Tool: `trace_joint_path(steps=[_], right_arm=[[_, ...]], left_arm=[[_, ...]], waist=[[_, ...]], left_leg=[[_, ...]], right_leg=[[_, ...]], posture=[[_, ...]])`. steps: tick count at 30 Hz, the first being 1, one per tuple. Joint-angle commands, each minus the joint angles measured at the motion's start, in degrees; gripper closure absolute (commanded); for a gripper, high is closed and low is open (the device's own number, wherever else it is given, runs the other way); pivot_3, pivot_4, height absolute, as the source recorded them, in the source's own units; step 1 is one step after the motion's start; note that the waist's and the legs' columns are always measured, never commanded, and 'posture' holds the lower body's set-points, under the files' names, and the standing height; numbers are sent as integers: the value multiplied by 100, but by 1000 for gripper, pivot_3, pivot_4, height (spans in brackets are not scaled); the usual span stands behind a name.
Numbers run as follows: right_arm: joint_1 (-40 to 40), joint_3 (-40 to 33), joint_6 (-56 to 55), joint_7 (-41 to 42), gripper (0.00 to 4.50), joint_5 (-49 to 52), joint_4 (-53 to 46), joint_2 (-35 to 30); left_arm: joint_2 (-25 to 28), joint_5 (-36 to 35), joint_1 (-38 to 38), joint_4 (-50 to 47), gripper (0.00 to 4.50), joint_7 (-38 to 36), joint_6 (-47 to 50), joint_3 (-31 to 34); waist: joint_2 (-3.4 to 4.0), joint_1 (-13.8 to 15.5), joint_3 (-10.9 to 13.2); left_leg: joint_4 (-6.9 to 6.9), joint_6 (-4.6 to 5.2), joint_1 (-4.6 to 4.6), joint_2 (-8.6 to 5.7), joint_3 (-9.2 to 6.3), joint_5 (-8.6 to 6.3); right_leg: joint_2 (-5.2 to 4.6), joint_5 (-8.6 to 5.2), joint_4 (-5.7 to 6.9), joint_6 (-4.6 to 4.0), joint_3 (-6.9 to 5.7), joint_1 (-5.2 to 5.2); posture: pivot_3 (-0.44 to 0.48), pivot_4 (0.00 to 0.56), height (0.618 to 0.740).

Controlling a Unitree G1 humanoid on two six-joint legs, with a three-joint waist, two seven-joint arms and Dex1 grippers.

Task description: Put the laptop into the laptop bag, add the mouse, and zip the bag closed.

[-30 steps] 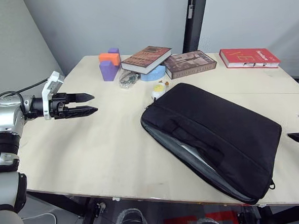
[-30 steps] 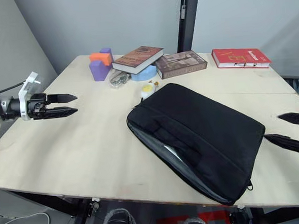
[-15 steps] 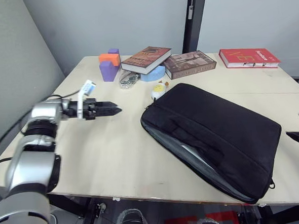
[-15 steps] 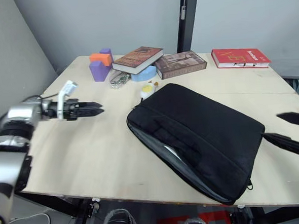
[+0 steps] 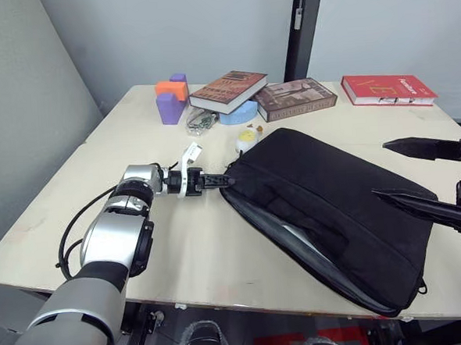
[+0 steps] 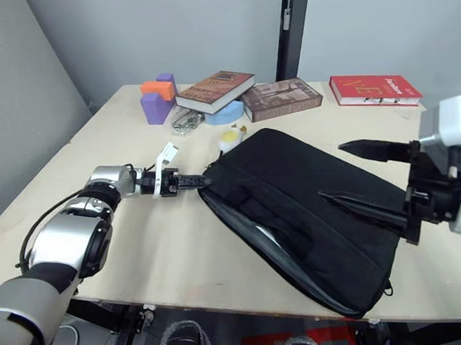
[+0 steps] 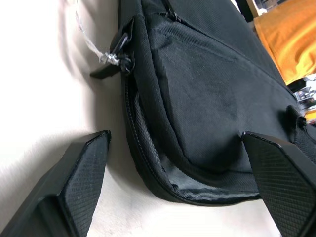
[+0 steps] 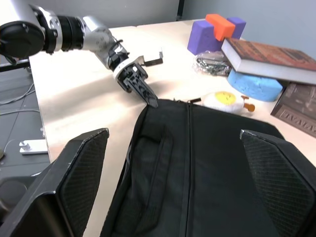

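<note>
My left claw (image 5: 225,181) is right at the corner of the laptop bag (image 5: 334,205), the corner nearest the purple block (image 5: 167,107). Its tips are just about touching the bag's edge there. In my left wrist view the two fingers (image 7: 81,182) stand wide apart, with the bag's corner sitting between them. A small black zipper pull (image 7: 122,53) with a clear tie on it hangs at that corner, a bit beyond my fingers.

My right claw (image 6: 352,173) hangs over the far side of the bag from the purple block. It is spread wide too, and it holds nothing. One finger (image 6: 374,149) points across the bag's top, and the other is lower, above the bag's middle.

The bag is big, flat, black and made of cloth. It lies on the pale wooden tabletop (image 5: 164,239). The long side that faces me gapes open. Inside I can see a grey lining and a strip of something light and smooth (image 5: 301,237). It may be the laptop, but I cannot tell for sure. A strap handle (image 5: 291,204) lies flat on the bag.

Beyond the bag's corner, close to the purple block, sits a little white and yellow plush toy (image 5: 246,138). Next to it are a round blue thing (image 5: 237,113) with a book (image 5: 227,90) on top, another book (image 5: 295,98), and a red book (image 5: 387,89) further along.
</note>
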Motion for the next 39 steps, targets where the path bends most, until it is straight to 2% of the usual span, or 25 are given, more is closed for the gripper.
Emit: trace_joint_path(steps=[1, 4, 8, 11, 13, 15, 20, 24, 30, 33, 39], right_arm=[[226, -400, 76, -10, 26, -59, 68, -70], [597, -488, 110, 257, 0, -370, 149, -3], [1236, -515, 34, 752, 0, -1022, 444, 192], [1910, -414, -102, 1253, 0, -1599, 803, 448], [2374, -197, -188, 1493, 0, -1973, 1150, 644], [2713, 66, -210, 1628, 0, -2213, 1494, 824], [3224, 750, -295, 1839, 0, -2550, 1980, 1281], [3330, 1356, -438, 1838, 0, -2925, 2602, 1537], [3196, 1582, -439, 1887, 0, -2906, 2811, 1664], [2620, 1834, -129, 1506, 0, -2430, 2611, 1935], [2099, 2335, -82, 1231, 0, -2560, 2833, 1926]], left_arm=[[-173, 155, -63, 48, 0, 2, -244, 66], [-274, 46, -136, 67, 809, 127, -233, 314], [-246, -64, -234, 84, 2243, 318, -127, 679], [-179, 107, -156, -11, 3204, 131, -133, 609], [-122, 144, -120, -69, 4018, 11, -71, 589], [-95, 149, -111, -139, 4471, -31, 1, 592], [-54, 132, -50, -344, 4471, -95, 64, 601], [-20, 151, 77, -441, 4471, -44, 42, 609], [14, 147, 164, -521, 4471, -63, 53, 605], [35, 150, 214, -529, 4471, -13, 60, 606], [53, 100, 241, -594, 4471, -110, 125, 617]], waist=[[-2, 36, -1], [-3, 73, 0], [-5, 76, 1], [-7, 75, 2], [-8, 63, 3], [-9, 43, 4], [-8, -37, 5], [-7, -71, 5], [-5, -98, 3], [-9, -118, 6], [-7, -97, 4]], left_leg=[[0, 0, 0, -1, 0, 0], [4, -1, 2, -6, -1, -5], [6, -1, -5, -9, -3, -8], [-1, -1, -7, -10, -4, -9], [-10, -1, -8, -10, -4, -8], [-21, -1, -8, -10, -4, -8], [-36, -8, -7, -10, -4, -11], [-36, -16, -7, -16, -3, -17], [-40, -34, -3, -17, -2, -28], [-37, -34, 0, -15, -3, -28], [-38, -33, -1, -17, -3, -27]], right_leg=[[-1, 0, 1, 0, 0, 1], [-7, 0, 0, 0, -1, 7], [-10, 0, -4, 0, -2, 4], [-11, 0, -13, 0, -6, 3], [-10, 0, -24, 0, -9, 3], [-11, 0, -35, 0, -12, 3], [-10, 0, -44, 0, -15, 1], [-15, 0, -53, 0, -15, 4], [-16, 1, -51, 2, -14, 6], [-14, 1, -51, 2, -14, 11], [-15, 2, -50, 4, -14, 11]], posture=[[0, 150, 740], [0, 150, 740], [0, 150, 740], [0, 150, 740], [0, 150, 740], [0, 150, 740], [0, 150, 740], [0, 150, 740], [0, 150, 740], [0, 150, 740], [0, 150, 740]])
